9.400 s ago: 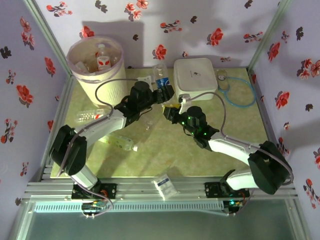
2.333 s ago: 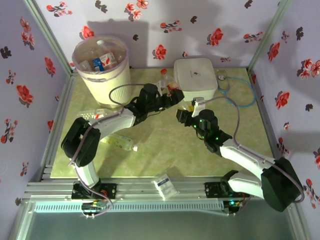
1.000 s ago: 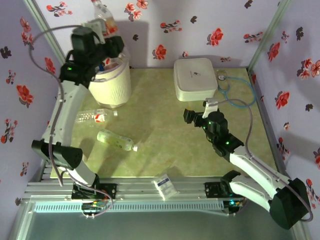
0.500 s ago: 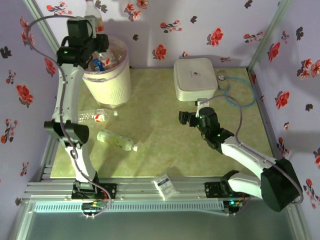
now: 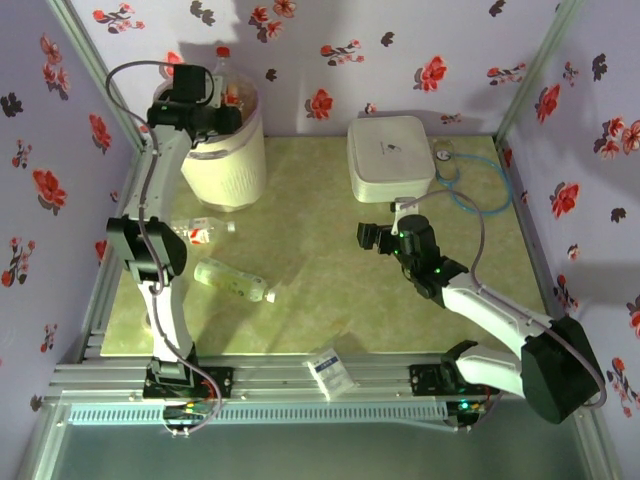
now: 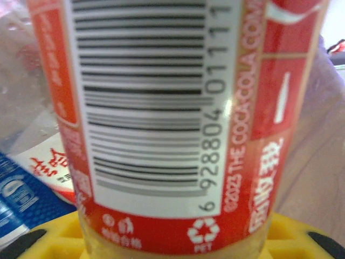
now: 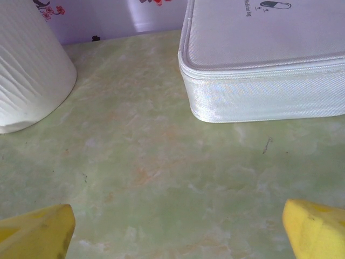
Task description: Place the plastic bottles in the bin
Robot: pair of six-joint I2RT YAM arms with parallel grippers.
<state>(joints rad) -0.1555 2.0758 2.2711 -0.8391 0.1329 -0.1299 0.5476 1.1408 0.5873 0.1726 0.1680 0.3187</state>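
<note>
My left gripper [image 5: 207,103] hangs over the mouth of the cream-white bin [image 5: 228,165], shut on a clear plastic bottle [image 5: 229,82] with a red cap. In the left wrist view that bottle's red-white barcode label [image 6: 161,108] is right up against the lens, between my yellow pads [image 6: 48,240]. A blue-labelled bottle [image 6: 11,199] lies in the bin below. Two plastic bottles lie on the table left of centre: a red-labelled one [image 5: 195,232] and a greenish one [image 5: 232,280]. My right gripper [image 5: 374,238] is open above bare table, its yellow fingertips [image 7: 38,232] wide apart.
A flat white box [image 5: 390,155] sits at the back right with a blue tube [image 5: 470,185] beside it. In the right wrist view the box [image 7: 264,70] is ahead to the right and the bin [image 7: 27,75] to the left. A small white-blue packet [image 5: 330,370] lies at the near edge.
The left arm has brought the held bottle down from high above the bin to its mouth. The right arm shifted slightly right and opened.
</note>
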